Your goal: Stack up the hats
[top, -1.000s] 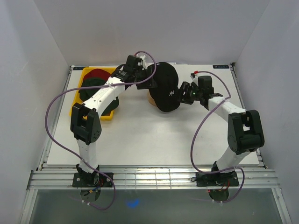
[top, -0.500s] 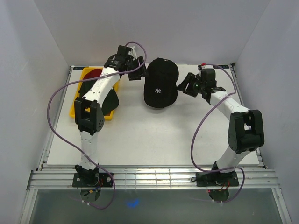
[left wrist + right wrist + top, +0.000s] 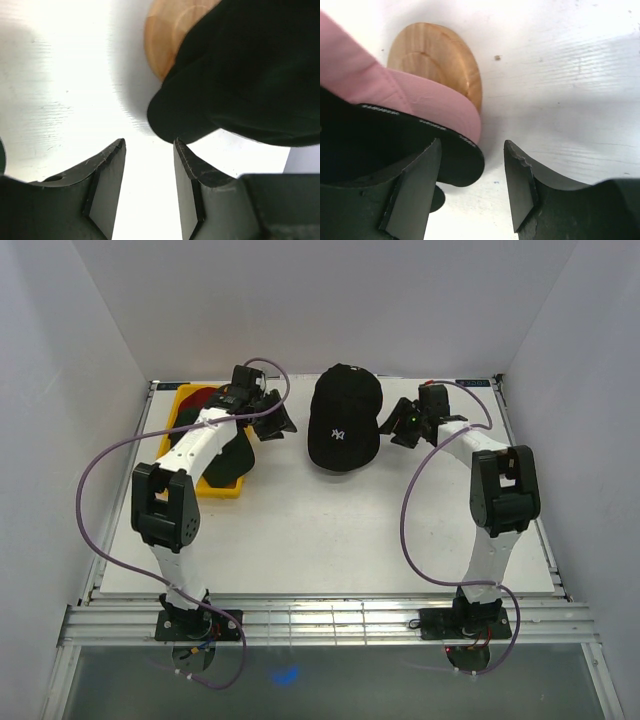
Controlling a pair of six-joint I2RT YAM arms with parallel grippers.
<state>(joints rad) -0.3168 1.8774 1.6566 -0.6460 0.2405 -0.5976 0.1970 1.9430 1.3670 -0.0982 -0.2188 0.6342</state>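
The black cap (image 3: 343, 425) with a small white logo sits at the far middle of the bench (image 3: 330, 535), draped over the wooden stand (image 3: 167, 35). Only the stand's round edge shows, peeking from under the cap in both wrist views. The cap's long axis runs from far to near, with the crown at the far end and the brim pointing towards the arms' bases. The right wrist view shows a pink underside with a black edge (image 3: 465, 172).

The left hand (image 3: 284, 422) hangs just left of the cap, about half open and holding nothing, only bare bench between its fingers (image 3: 107, 175). The right hand (image 3: 392, 428) is just right of the cap, also parted and not gripping, though the cap's edge reaches in front of its gap.

At the far left, a yellow tray (image 3: 222, 491) holds a red hat (image 3: 205, 396) and darker hats (image 3: 228, 458).
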